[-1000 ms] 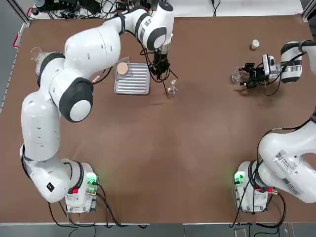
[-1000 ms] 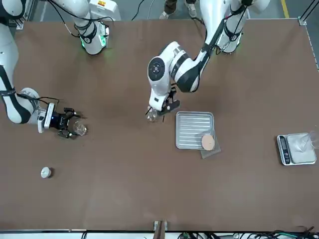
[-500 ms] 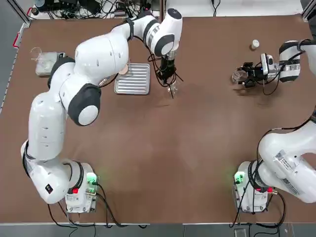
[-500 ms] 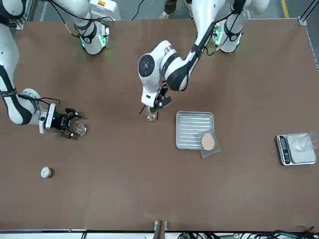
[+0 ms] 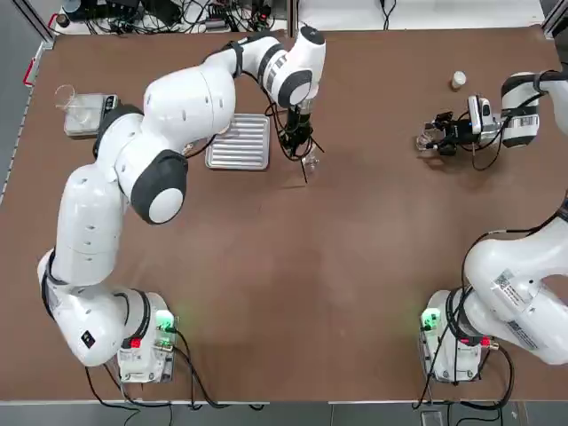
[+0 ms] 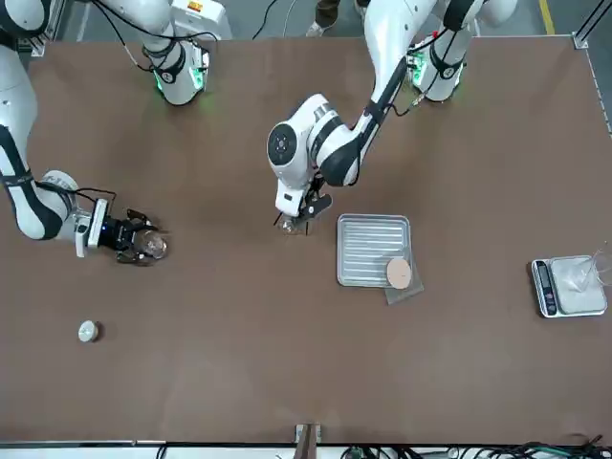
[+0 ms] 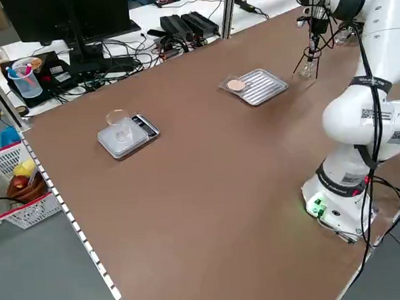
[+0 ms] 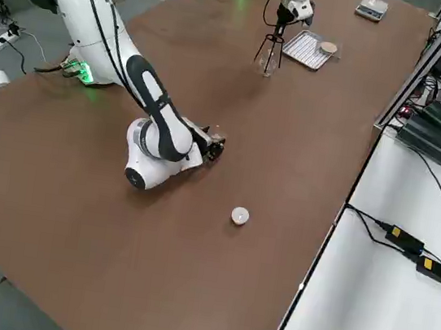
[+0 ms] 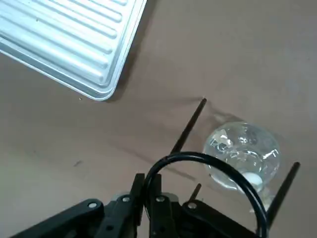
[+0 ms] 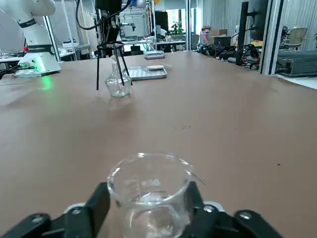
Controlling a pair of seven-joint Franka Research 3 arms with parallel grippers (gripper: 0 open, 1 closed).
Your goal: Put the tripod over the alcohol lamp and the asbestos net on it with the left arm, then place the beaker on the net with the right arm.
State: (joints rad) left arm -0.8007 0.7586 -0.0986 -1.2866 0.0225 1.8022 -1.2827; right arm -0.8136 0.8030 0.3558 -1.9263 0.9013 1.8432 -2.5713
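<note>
Left gripper (image 9: 148, 198): jaws clamped on the ring of the tripod (image 9: 208, 163), held above the alcohol lamp (image 5: 310, 162), which stands on the tabletop (image 5: 293, 293) at 3 o'clock of the ribbed tray (image 5: 240, 142). Asbestos net (image 6: 399, 275) at the tray's corner. Right gripper (image 10: 148, 210): jaws flank the beaker (image 10: 149, 191); contact cannot be told.

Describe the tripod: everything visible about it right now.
The tripod is a thin black wire ring on straight black legs, looking like metal. The left gripper, shut on the ring's rim, holds it upright over the alcohol lamp, beside the ribbed silver tray. The lamp shows through the ring, legs around it. Whether the legs touch the table is unclear.
</note>
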